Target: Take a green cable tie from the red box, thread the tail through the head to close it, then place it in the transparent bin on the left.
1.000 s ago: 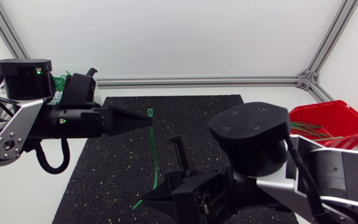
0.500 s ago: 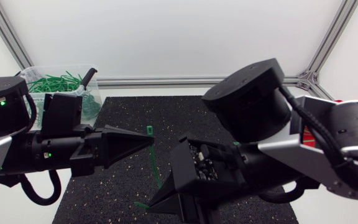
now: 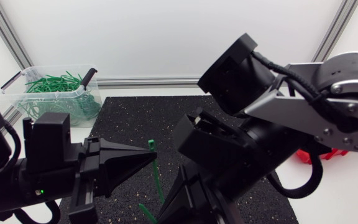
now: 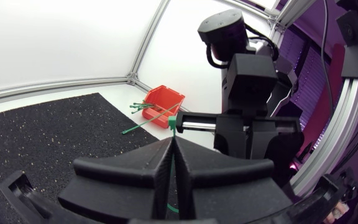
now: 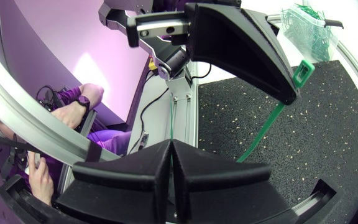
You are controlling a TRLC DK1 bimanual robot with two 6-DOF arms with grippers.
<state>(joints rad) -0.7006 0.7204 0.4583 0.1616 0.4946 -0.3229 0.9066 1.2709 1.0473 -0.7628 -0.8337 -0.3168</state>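
Head view, L hand (image 3: 153, 155) pinching tie (image 3: 157, 178) (upright)

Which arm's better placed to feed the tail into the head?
Right, probably: left tool is shut on the cable tie just under its head, and right tool sits beside the tail end.

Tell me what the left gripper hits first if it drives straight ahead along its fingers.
Most likely the right arm's black wrist housing, which sits just ahead of the left gripper; depth between them is hard to judge.
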